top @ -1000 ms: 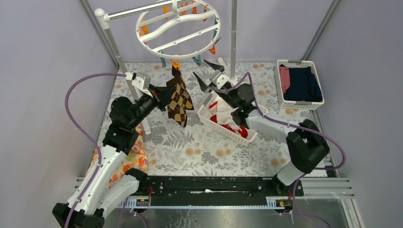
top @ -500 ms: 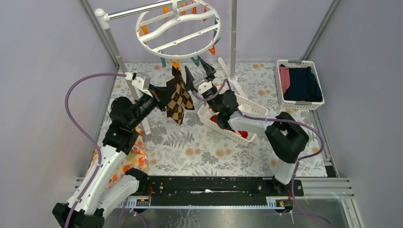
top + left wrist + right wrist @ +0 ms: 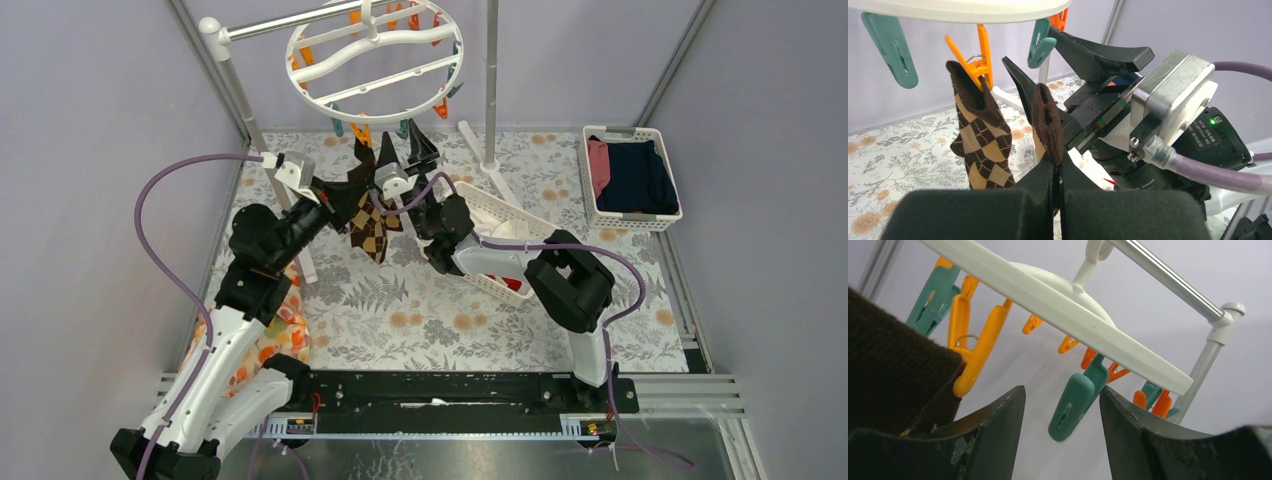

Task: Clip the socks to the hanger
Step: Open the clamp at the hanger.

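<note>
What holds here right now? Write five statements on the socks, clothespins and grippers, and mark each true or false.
1. One argyle sock hangs from an orange clothespin. True.
2. The left gripper is open and empty. False: it is shut on the second argyle sock.
3. The right gripper is open, and a teal clothespin shows between its fingers in the right wrist view. True.
4. The hanger lies flat on the table. False: it hangs overhead.
5. The far-right basket holds red socks. False: it holds navy and pink clothes.
</note>
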`<move>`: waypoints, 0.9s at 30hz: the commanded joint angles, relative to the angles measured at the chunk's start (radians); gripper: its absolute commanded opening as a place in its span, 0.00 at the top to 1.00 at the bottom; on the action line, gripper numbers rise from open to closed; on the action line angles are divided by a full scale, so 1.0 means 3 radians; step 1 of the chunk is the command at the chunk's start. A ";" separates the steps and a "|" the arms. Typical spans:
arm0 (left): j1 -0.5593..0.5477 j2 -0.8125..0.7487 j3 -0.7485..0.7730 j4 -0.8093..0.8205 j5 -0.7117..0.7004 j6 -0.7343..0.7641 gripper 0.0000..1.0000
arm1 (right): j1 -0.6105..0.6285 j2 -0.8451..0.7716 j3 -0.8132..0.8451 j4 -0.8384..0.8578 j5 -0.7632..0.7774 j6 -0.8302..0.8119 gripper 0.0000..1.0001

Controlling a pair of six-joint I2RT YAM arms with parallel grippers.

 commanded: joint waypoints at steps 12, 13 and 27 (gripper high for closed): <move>0.0003 -0.0100 -0.0017 0.0087 0.0000 0.0044 1.00 | -0.0082 -0.0657 -0.0410 0.0574 0.0255 0.1154 0.53; 0.0003 -0.0103 -0.0017 0.0083 -0.0003 0.0044 1.00 | -0.0109 -0.0702 -0.0454 0.0542 0.0231 0.1226 0.55; 0.0006 -0.0101 -0.0018 0.0088 0.0004 0.0049 1.00 | -0.0557 -0.1121 -0.0743 -0.0118 -0.0532 0.2333 0.66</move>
